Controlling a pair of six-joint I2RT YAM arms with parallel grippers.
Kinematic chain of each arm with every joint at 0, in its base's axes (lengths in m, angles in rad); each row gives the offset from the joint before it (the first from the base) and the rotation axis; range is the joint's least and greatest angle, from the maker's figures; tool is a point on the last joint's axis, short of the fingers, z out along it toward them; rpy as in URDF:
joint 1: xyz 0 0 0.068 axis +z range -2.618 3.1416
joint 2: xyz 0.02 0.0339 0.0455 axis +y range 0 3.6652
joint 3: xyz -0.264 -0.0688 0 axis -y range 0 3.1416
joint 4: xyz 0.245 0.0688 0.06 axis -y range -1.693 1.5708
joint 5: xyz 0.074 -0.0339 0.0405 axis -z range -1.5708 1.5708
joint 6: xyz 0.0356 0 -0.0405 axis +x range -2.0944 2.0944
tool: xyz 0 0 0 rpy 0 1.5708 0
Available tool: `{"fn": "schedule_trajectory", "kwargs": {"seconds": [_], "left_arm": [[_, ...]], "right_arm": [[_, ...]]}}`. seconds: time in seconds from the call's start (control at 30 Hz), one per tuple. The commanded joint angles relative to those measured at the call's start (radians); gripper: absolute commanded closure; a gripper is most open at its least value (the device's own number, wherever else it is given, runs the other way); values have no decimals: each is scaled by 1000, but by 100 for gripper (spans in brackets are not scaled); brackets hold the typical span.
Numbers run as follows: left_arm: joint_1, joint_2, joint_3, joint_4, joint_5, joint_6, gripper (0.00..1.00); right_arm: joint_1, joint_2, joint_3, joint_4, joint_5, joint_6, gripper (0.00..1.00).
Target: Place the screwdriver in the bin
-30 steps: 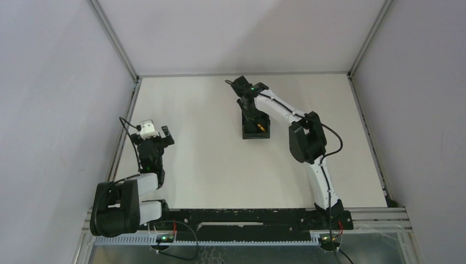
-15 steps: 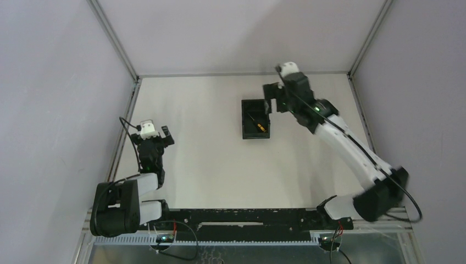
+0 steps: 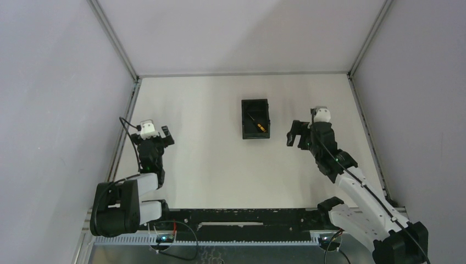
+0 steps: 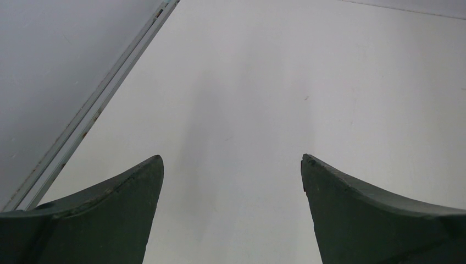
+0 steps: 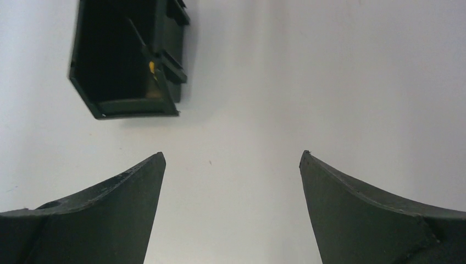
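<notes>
The screwdriver lies in the bin, ahead and left of the right fingers, which spread wide, holding nothing. The left fingers gape empty over the surface.

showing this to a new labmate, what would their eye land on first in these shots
The black bin stands out alone on the white table, toward the far middle, with the screwdriver lying diagonally inside it, its orange handle showing. The right gripper hangs open and empty just to the bin's right and slightly nearer, while the left gripper is open over the table by the left edge.
</notes>
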Motion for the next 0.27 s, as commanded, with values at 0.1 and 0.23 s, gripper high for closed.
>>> {"fn": "schedule_trajectory", "kwargs": {"seconds": [0.1,0.23], "left_arm": [[-5,4,55,40,-3,14,0],[-5,4,54,40,-3,14,0]], "right_arm": [[-4,-74,-122,100,83,98,0],[-5,-67,-130,114,90,95,0]]}}
